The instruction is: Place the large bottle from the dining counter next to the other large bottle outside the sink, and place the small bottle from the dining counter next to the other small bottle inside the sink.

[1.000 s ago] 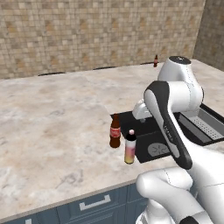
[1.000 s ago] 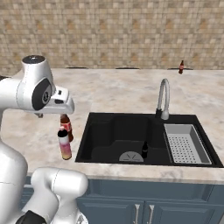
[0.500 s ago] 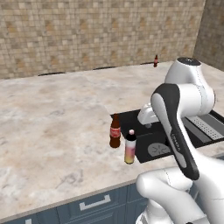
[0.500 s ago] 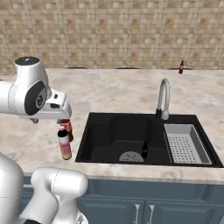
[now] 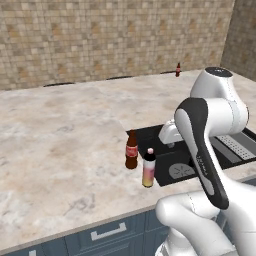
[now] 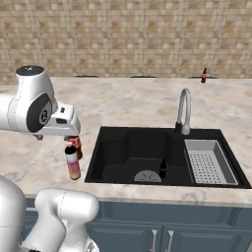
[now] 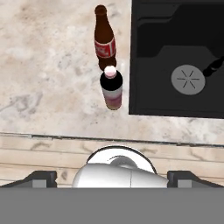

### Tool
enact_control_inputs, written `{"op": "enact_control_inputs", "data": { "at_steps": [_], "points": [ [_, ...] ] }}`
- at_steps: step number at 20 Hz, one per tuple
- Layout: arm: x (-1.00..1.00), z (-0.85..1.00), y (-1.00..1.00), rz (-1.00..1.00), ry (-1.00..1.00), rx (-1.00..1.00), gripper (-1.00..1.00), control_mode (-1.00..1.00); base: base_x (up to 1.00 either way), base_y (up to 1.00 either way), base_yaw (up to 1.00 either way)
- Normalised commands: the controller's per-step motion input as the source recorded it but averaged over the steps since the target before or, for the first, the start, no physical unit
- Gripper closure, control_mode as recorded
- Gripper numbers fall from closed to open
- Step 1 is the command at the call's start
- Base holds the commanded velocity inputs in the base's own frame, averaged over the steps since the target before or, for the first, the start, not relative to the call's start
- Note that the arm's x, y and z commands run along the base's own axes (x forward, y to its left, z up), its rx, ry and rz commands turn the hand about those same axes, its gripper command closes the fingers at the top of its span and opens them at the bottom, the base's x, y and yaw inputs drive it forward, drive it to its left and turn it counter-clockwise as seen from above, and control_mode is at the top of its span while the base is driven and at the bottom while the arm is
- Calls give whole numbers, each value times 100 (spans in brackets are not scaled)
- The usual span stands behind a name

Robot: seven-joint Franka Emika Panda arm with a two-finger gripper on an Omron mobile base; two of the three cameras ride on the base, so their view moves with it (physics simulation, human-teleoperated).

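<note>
Large bottles: two stood upright on the table just beside the sink's left rim, close together. The brown cola-type bottle [image 7: 105, 37] sat at 12 o'clock from the white-capped bottle [image 7: 112, 89] in the hand view.
Small bottle in sink: a dark small bottle [image 6: 163, 169] stood in the sink [image 6: 123, 147] basin, just beside the drain.
Small bottle on far table: a small brown bottle [image 6: 204, 75] stood near the wall, well apart from the sink, at about 1 o'clock from the tap [image 6: 183, 110] in the right base view.
Pincer: the pincer [image 7: 112, 177] stood fully spread and held nothing, hanging above the table edge at 6 o'clock from the two large bottles.
Handling, judged: the far small bottle appeared rigid, light and smooth, likely glass or hard plastic, so slippery and liable to topple if knocked. Narrow footprint, tall shape.
Grasp point, judged: across the body below the shoulder, jaws level, would be the steadier hold; the neck looked too thin.
Labels: brown bottle carried a red label with white script, not legible. The white-capped bottle showed a pinkish lower band; no writing could be read.
Risk, judged: the bottle already in the basin could be bumped on placing.
</note>
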Motion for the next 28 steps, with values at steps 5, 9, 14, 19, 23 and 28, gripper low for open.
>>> {"op": "enact_control_inputs", "data": {
  "at_steps": [5, 9, 14, 19, 23, 28],
  "points": [
    [0, 0, 0, 0, 0, 0, -100, 100, 0, 0, 0],
    [0, 0, 0, 0, 0, 0, -100, 100, -46, 9, 0],
    [0, 0, 0, 0, 0, 0, -100, 100, -90, -3, 0],
    [0, 0, 0, 0, 0, 0, -100, 100, -16, -66, 9],
    [0, 0, 0, 0, 0, 0, -100, 100, 0, -100, 28],
    [0, 0, 0, 0, 0, 0, -100, 100, -6, -100, 44]
  ]
}}
